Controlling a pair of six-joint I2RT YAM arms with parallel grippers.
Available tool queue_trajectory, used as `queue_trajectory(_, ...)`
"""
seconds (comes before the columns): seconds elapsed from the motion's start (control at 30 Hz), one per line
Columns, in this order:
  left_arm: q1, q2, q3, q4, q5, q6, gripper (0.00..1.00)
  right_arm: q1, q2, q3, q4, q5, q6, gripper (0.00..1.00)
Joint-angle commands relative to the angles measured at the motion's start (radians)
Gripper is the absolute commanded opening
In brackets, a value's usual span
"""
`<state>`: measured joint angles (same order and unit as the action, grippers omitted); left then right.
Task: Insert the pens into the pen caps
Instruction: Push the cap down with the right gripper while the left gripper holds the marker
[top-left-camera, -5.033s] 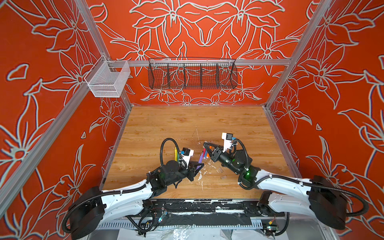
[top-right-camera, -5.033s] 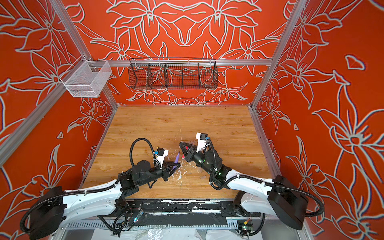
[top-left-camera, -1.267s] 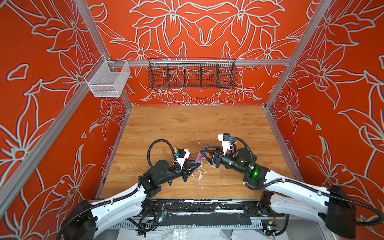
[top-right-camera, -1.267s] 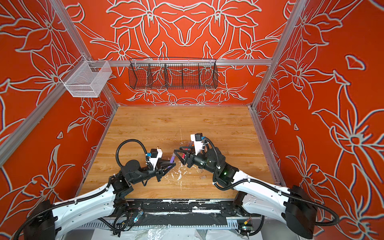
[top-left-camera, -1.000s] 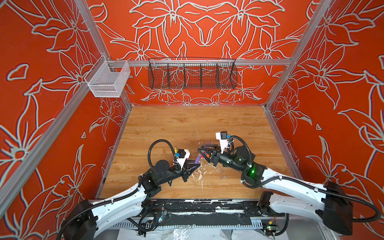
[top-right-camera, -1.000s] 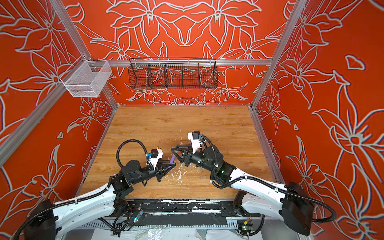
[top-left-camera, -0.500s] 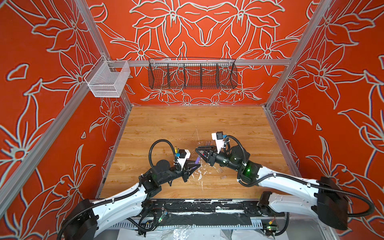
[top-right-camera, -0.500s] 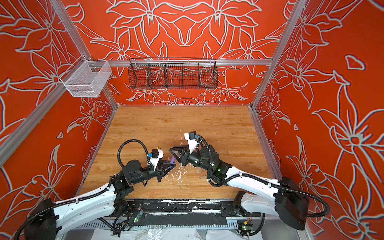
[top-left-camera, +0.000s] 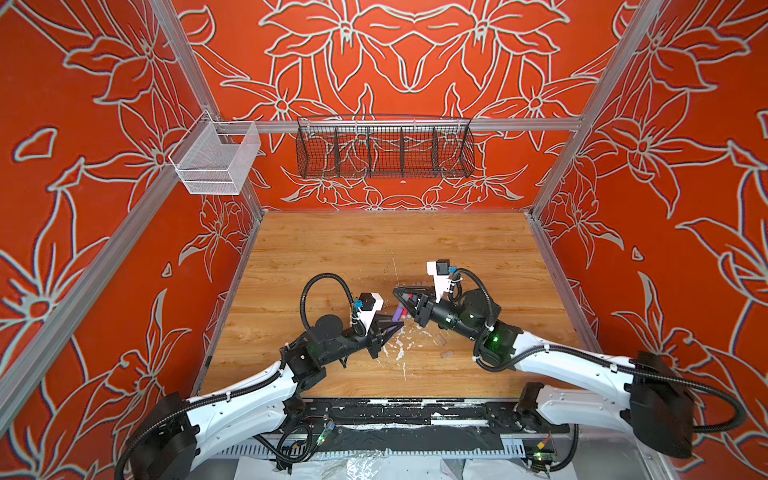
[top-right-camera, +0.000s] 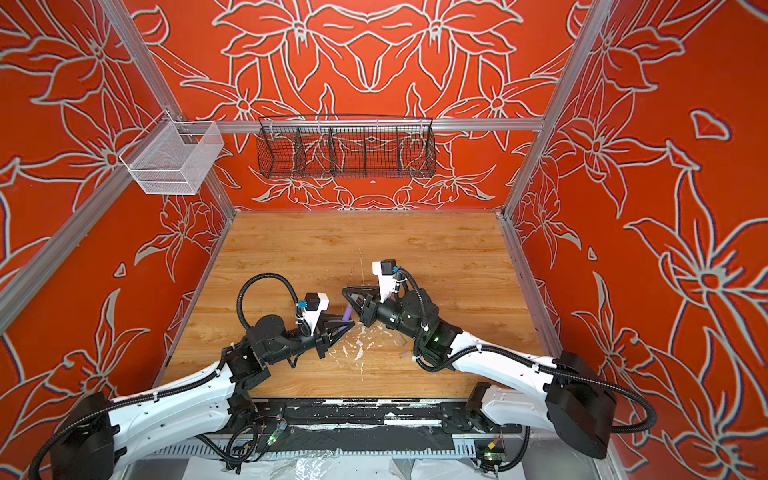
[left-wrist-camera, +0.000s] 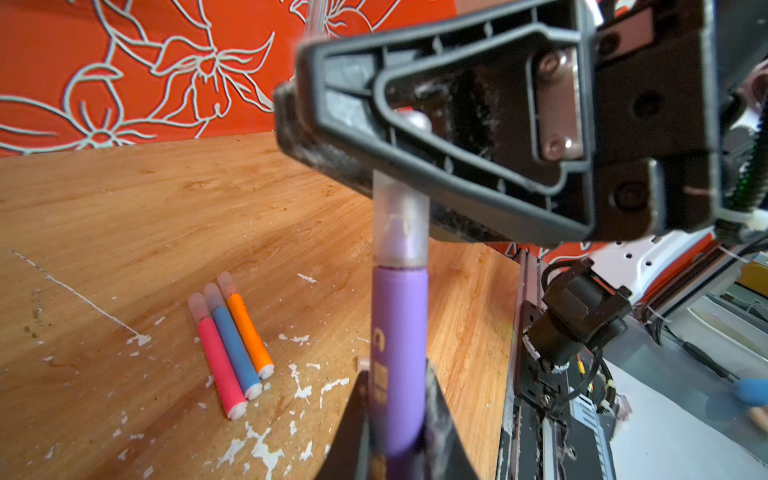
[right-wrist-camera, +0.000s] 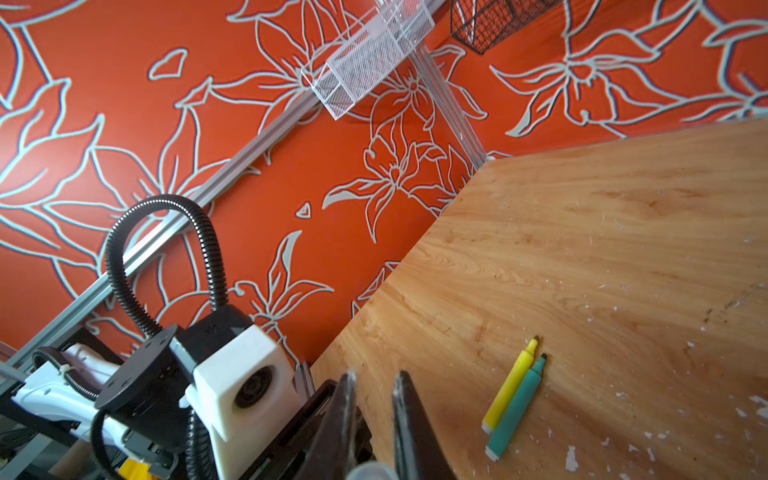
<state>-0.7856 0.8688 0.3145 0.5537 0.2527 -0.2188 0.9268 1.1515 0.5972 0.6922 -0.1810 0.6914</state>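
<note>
Jaws of left gripper (left-wrist-camera: 395, 376) clamp purple pen (left-wrist-camera: 400, 332). Right gripper (top-left-camera: 404, 296) jaws pinch clear cap (left-wrist-camera: 401, 224), which looks seated on its tip. Beyond left jaws: pink pen (left-wrist-camera: 216, 353), blue pen (left-wrist-camera: 235, 345), orange pen (left-wrist-camera: 249, 332), all capped. Beyond right jaws: yellow pen (right-wrist-camera: 509, 386), green pen (right-wrist-camera: 517, 409), both bare. Likely four done, two left. Spare caps (top-left-camera: 441, 340) behind right jaws.
</note>
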Motion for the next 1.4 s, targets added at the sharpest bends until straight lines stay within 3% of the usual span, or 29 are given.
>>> queue_trajectory(0.0, 0.006, 0.018, 0.081, 0.137, -0.081, 0.040, 0.00, 0.034, 0.018, -0.034, -0.002, -0.071, 0.021, 0.00)
queue_trajectory(0.37, 0.058, 0.079, 0.239, 0.164, -0.117, 0.109, 0.00, 0.112, 0.096, -0.059, 0.022, -0.090, -0.018, 0.00)
queue_trajectory(0.63, 0.138, 0.023, 0.312, 0.120, -0.037, 0.083, 0.00, 0.153, 0.102, -0.101, 0.023, -0.087, -0.081, 0.00)
queue_trajectory(0.8, 0.242, 0.035, 0.327, 0.169, 0.110, -0.048, 0.00, 0.171, 0.125, -0.097, 0.024, -0.149, -0.097, 0.00)
queue_trajectory(0.97, 0.284, 0.018, 0.328, 0.191, 0.177, -0.075, 0.00, 0.191, 0.144, -0.088, -0.009, -0.172, -0.128, 0.00)
queue_trajectory(1.37, 0.289, -0.049, 0.287, 0.116, 0.042, 0.049, 0.00, 0.193, 0.145, -0.055, -0.079, -0.110, -0.129, 0.00)
